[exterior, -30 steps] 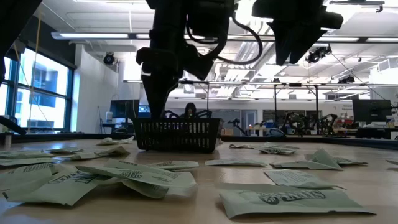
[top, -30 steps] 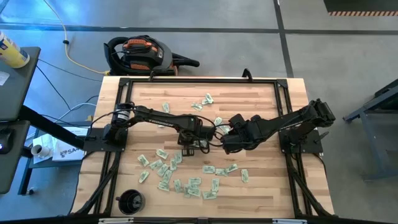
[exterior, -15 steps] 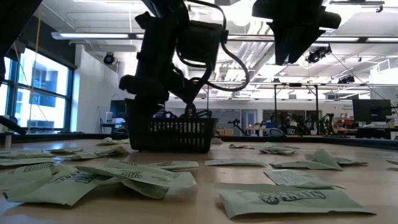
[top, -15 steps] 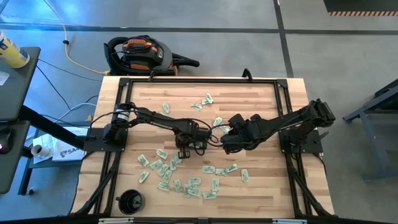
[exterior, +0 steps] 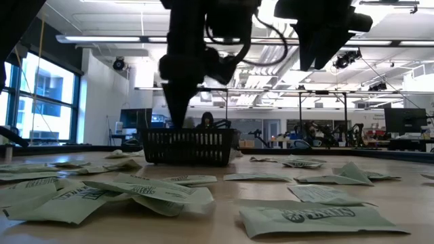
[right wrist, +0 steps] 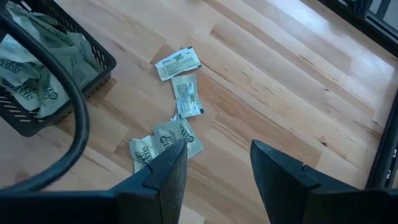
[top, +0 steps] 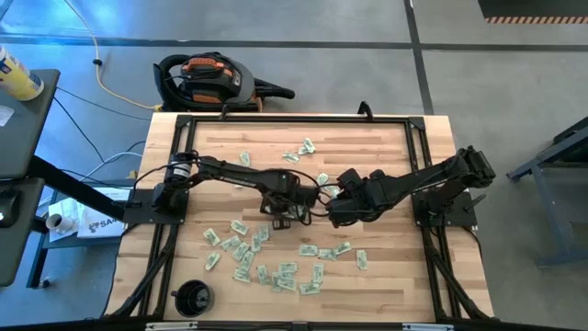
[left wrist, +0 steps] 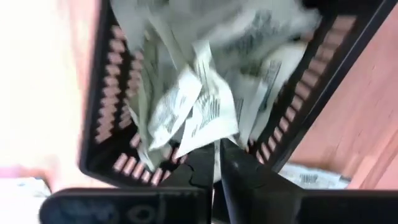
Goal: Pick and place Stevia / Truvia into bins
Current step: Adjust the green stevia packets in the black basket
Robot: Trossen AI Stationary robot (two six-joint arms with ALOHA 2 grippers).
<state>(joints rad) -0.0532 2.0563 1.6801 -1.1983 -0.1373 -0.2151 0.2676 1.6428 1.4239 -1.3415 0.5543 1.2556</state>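
Observation:
The black mesh tray [top: 287, 217] sits mid-table, partly under my left arm; in the left wrist view, several pale green and white Stevia sachets [left wrist: 249, 37] lie heaped inside it. My left gripper [left wrist: 216, 163] points straight down over the tray [exterior: 193, 146], shut on a crumpled sachet [left wrist: 199, 115]. Right of the tray, my right gripper [right wrist: 217, 168] hangs open above the bare wood, with loose sachets [right wrist: 185, 94] beyond its fingers. More sachets [top: 248, 253] lie flat toward the near edge. My left gripper pinches the crumpled sachet by its lower edge [left wrist: 210, 138] between its two fingertips. The fingers come from above, pointing down. The sachet sits over the tray's inside, among the heaped ones; whether it rests on them I cannot tell.
A round black cup [top: 193, 296] stands at the near left corner. Scattered sachets [top: 303, 147] lie toward the far edge, others [top: 326, 250] near my right gripper. Black frame rails [top: 303, 117] run along the table's edges. A vacuum cleaner [top: 207, 78] sits on the floor beyond.
My left gripper swung toward the table's left and near edge, tipping as it went, then came back upright over the tray. My right arm has kept still.

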